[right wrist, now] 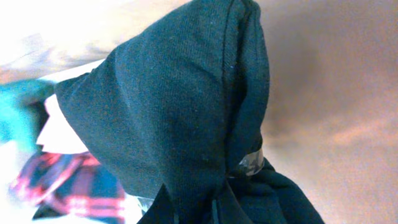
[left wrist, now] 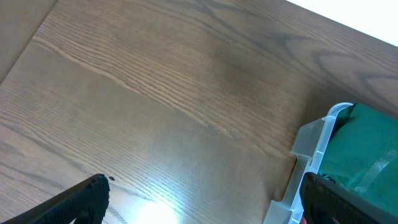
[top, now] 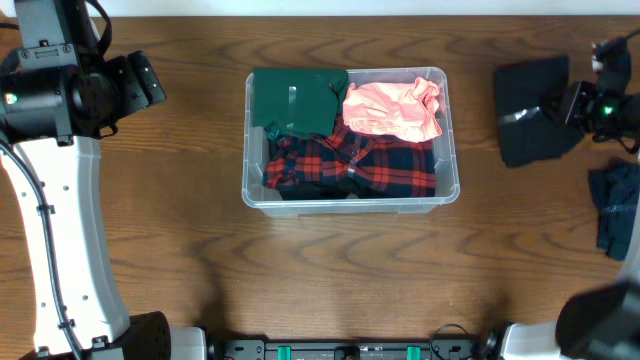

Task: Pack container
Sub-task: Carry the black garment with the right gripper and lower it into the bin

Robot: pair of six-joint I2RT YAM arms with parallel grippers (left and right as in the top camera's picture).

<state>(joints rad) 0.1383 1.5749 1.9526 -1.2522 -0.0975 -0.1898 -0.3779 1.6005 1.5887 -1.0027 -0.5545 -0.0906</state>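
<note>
Right hand [right wrist: 194, 208] fingertips hidden inside dark garment [right wrist: 180, 99]; plaid cloth [right wrist: 68, 180] beyond the hand blurred.

The table [top: 300, 280] is mid-brown wood with darker wavy grain. The container [top: 350, 206] is light grey plastic, and the cloth inside does not show through its walls. In its far-left corner lies a plain dark green garment [top: 295, 100]. In its far-right corner lies a plain salmon-pink garment [top: 395, 108]. Along its near side is a plaid garment [top: 350, 165], red checks on navy with black lines. Near the table's far-right corner is a plain black garment [top: 530, 110], and at the right edge a dark blue garment [top: 615, 205]. The left arm [top: 60, 250] has a white shell and black joints.
</note>
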